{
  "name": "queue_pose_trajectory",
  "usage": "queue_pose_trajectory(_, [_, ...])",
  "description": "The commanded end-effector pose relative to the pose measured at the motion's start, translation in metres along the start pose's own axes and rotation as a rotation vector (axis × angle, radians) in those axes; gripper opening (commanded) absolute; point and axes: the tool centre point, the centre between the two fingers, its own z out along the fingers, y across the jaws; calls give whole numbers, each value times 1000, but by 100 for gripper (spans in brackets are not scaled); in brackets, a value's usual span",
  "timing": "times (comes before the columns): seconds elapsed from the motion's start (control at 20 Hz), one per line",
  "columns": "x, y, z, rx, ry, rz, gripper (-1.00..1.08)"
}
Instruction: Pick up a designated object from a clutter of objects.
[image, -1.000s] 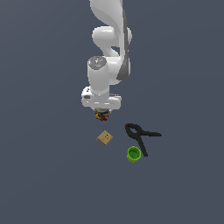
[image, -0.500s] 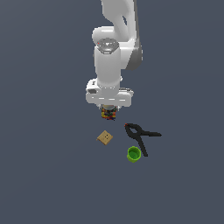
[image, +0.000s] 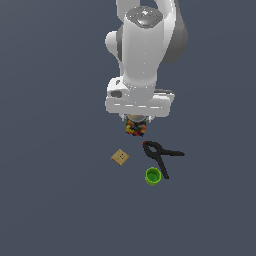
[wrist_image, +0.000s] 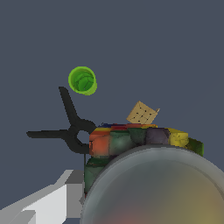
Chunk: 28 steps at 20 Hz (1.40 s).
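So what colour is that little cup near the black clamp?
Bright green. The cup shows best in the wrist view, beside the black clamp.

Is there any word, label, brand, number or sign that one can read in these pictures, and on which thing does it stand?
No readable text in either view.
Candy jar: only coloured pieces, no label visible.
Tan square block: small dots on its top face, no letters or numbers.
Black clamp: plain.
Green cup: plain.
Robot arm and hand: plain white, no brand mark visible.
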Motion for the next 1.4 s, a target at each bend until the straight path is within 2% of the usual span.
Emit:
queue_pose_trajectory(0.0, [11,-11,-20,1,2,1,-100])
queue_pose_trajectory(0.7, [60,-61,-100,3,2,0,-100])
queue_pose_trajectory(1.35, [83,-82,-133,3,2,0,-100])
